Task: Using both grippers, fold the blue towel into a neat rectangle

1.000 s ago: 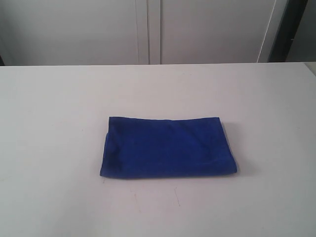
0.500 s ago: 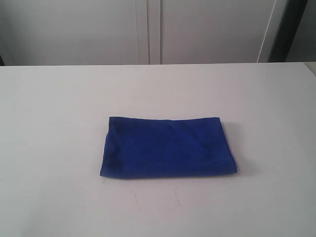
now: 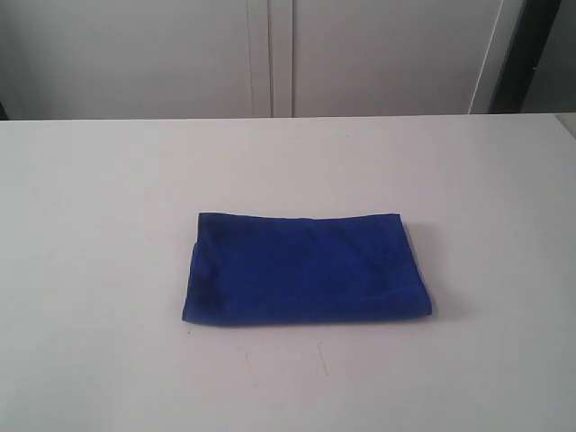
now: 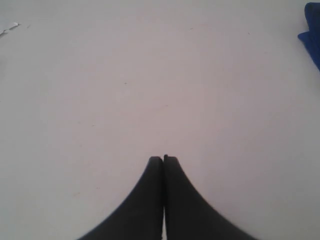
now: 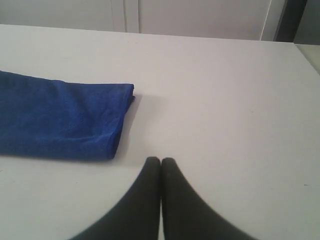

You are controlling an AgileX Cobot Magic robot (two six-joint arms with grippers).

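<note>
- The left fingers (image 4: 145, 200) are pressed together, holding nothing, over bare worktop (image 4: 100, 75); only a corner of the blue towel (image 4: 312, 35) shows nearby.
- The right fingers (image 5: 142, 200) are also closed and empty, raised clear of the towel, off to its right.
- The towel lies flat mid-worktop, folded into a tidy rectangle; the 2 sets of fingers probably sit clear because folding looks finished.
- Beyond the worktop: pale cupboard doors (image 3: 270, 54).

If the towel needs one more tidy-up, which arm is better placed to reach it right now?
Right, probably. The right gripper is shut, and the towel lies off to its left, one end showing at the left of that wrist view. The left gripper, also shut, shows only a blue corner at its view's edge.
</note>
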